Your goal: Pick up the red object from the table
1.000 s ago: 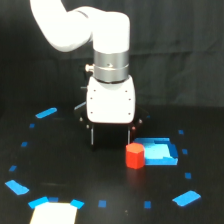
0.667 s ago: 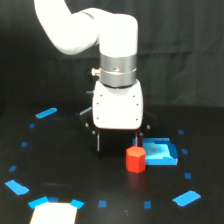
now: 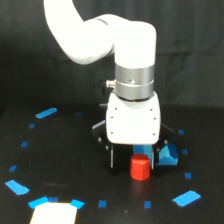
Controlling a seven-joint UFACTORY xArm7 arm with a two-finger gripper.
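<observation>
- A pale patch (image 3: pixel 54 214) was seen at the near edge of the table (image 3: pixel 65 165), flanked by blue tape marks (image 3: pixel 17 187).
- The red object (image 3: pixel 140 167) was seen just beyond: a small red-orange block, faceted, with a lighter flat top and darker sides, standing upright on the black surface.
- The gripper (image 3: pixel 136 162) was positioned directly over and behind the block, its two dark fingers (image 3: pixel 113 160) spread wide to either side of it, reaching down close to the table.
- The block was narrower than the gap; a clear space was visible on the exterior view's left, while on the right side contact could not be judged. Nothing was held.
- A flat blue piece (image 3: pixel 167 156) was partly hidden behind the gripper, on the exterior view's right of the block.
- The white gripper housing (image 3: pixel 133 122), a metallic wrist ring (image 3: pixel 133 82) and the white arm (image 3: pixel 95 35) were seen above, against a dark backdrop.
- No writing or brand could be read anywhere.
</observation>
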